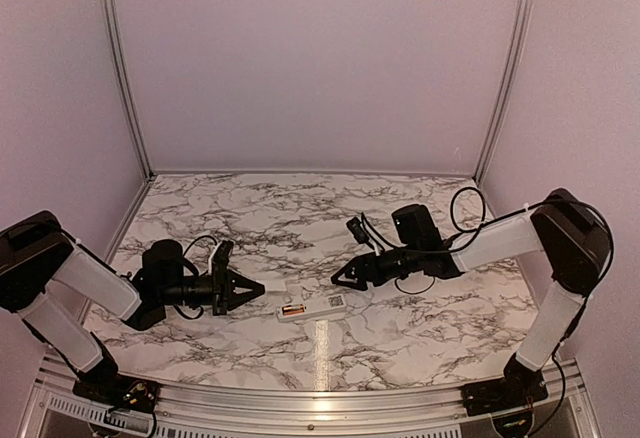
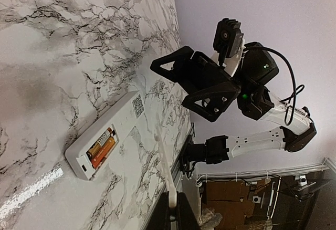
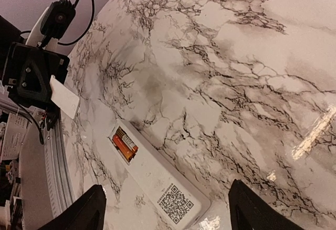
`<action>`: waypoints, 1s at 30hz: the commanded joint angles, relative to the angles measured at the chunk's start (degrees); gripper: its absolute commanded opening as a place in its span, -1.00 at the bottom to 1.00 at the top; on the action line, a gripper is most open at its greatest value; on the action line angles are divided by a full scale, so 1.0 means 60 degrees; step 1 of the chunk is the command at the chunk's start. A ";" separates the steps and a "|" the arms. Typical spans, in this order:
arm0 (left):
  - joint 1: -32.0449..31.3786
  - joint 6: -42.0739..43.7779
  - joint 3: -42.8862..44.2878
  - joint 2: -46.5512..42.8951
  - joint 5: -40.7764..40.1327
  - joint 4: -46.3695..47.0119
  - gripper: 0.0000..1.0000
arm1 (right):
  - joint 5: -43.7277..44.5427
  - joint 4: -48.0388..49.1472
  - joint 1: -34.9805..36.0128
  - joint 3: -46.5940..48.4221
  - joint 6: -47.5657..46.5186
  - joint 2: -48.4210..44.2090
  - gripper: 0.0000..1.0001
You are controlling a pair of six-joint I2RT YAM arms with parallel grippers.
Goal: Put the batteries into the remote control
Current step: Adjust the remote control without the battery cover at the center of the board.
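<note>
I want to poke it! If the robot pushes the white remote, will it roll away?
The remote control probably slides rather than rolls: it is a flat bar lying flat on the glossy marble table. It looks stiff and light, being slim plastic. Tipped over, the batteries might drop out, since their compartment is uncovered.

The marble-veined surface (image 1: 290,218) carries the remote control (image 1: 318,305) lying flat toward the front, back upward, the batteries (image 3: 125,144) in its open bay.

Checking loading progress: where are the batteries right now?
In the top view, both batteries sit in the open compartment at the left end of the remote control, which lies on the marble table between the left pincer and right pincer.
</note>
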 commanded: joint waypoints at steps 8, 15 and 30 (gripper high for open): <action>-0.0049 0.0375 0.0451 0.0351 0.0041 -0.0157 -1.00 | -0.0955 0.0073 -0.0072 0.0151 0.0487 0.0802 0.53; -0.0034 0.0589 0.0768 0.0622 0.0240 -0.0445 -1.00 | -0.1642 0.0869 -0.0057 -0.0219 0.1186 0.1148 0.49; -0.0102 0.0904 0.0965 0.0822 0.0436 -0.0885 -1.00 | -0.1777 0.0820 0.0258 -0.0732 0.1335 0.0649 0.47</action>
